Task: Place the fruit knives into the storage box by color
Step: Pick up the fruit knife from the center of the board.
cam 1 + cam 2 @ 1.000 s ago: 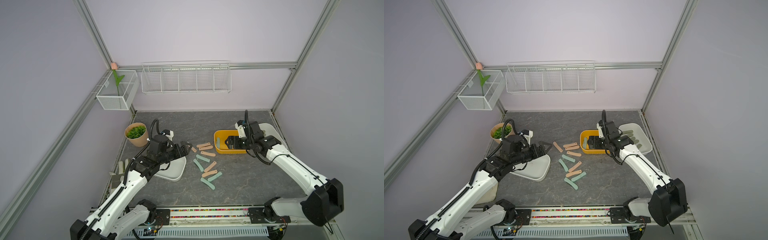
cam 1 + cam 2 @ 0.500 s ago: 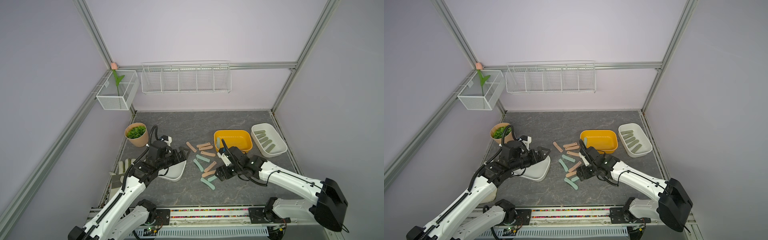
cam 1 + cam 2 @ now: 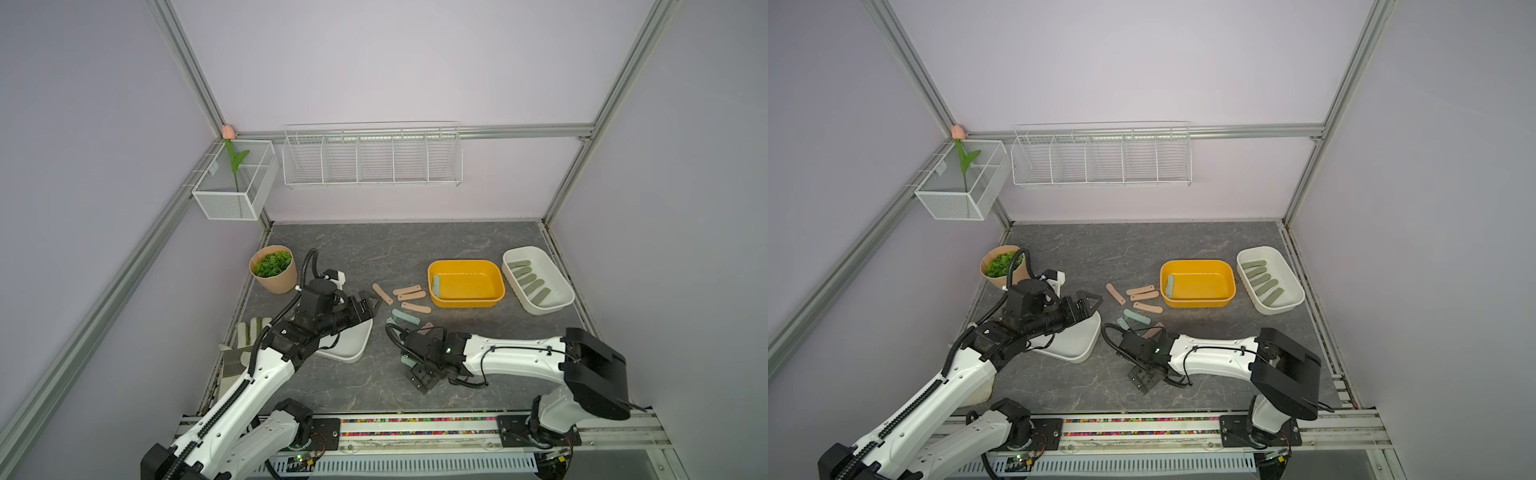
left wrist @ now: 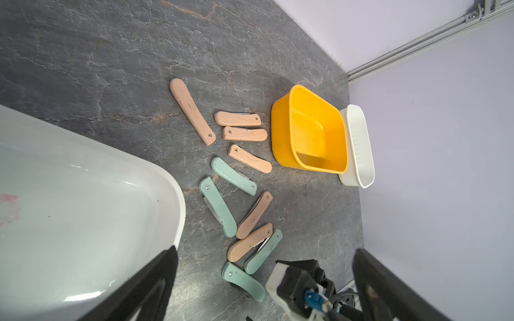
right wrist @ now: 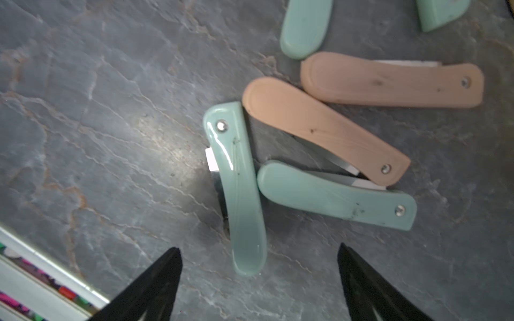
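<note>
Dark grey marbled tabletop (image 3: 415, 245), boxed in by pale lilac walls and aluminium posts. On the back wall, a white wire shelf (image 3: 372, 156). In the left corner, a mesh basket (image 3: 232, 199) with an artificial tulip (image 3: 228, 132). Along the table's left edge, a potted plant (image 3: 272, 270) and, nearer the front, a striped work glove (image 3: 245, 332) partly under the left arm. Across the front, a rail with a multicoloured strip (image 3: 415, 422).

Fruit knives in three places:
- **In the white tub:** five olive knives (image 3: 530, 278) lined up in the white tub (image 3: 557, 299) at far right.
- **In the yellow tub:** a lone mint knife (image 3: 436, 284) on edge against the end wall of the yellow tub (image 3: 465, 301) just beside it.
- **On the bare stone:** six peach knives (image 4: 236, 119) and four mint knives (image 4: 233, 176) scattered mid-table.

Right gripper (image 5: 257, 250) over the front end of that scatter, jaws spread wide and holding nothing. Black fingertips (image 5: 167, 266) either side of the rounded end of the frontmost mint knife (image 5: 239, 180), not touching it. Crowding that knife:
- a second mint knife (image 5: 333, 194) just beside it;
- a peach knife (image 5: 325, 130) up against its pivot end.

In both top views, most of this cluster hidden beneath the right wrist.

Left gripper (image 4: 265, 250) above the rim of a white oval tray (image 3: 353, 345), jaws likewise spread, nothing between them.
</note>
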Robot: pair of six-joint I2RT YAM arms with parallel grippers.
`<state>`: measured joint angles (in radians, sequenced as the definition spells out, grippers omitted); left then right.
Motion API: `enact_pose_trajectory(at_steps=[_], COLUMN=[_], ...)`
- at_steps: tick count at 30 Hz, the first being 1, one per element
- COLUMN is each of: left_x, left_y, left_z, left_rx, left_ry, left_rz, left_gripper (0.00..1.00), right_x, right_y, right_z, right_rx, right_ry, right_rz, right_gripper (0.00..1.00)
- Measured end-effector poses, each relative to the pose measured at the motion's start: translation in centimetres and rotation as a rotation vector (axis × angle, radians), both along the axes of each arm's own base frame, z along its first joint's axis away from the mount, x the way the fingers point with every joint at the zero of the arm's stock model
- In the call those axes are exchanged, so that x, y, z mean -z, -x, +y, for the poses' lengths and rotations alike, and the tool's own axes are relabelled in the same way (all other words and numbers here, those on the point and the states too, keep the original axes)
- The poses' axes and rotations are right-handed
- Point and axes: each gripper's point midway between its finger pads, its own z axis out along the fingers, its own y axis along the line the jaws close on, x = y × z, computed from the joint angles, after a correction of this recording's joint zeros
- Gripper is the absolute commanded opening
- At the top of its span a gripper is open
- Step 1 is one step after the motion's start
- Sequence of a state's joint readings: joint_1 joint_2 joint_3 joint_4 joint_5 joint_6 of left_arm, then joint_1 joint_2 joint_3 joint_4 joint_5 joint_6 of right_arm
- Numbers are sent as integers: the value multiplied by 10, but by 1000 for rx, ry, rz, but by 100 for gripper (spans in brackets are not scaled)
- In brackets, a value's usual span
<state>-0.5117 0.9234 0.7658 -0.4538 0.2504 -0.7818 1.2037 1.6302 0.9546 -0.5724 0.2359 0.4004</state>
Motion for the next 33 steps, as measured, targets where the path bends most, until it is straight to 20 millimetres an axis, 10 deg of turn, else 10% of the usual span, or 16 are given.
enact_pose_trajectory(at_steps=[33], left_x=[11], left_y=[-5], left_z=[-3], left_rx=[1], left_ry=[-18], left_rz=[30], left_gripper=[99], right_x=[17], right_y=[0], right_z=[9], right_rx=[10], right_ry=[-42], right_rz=[64], right_gripper=[36])
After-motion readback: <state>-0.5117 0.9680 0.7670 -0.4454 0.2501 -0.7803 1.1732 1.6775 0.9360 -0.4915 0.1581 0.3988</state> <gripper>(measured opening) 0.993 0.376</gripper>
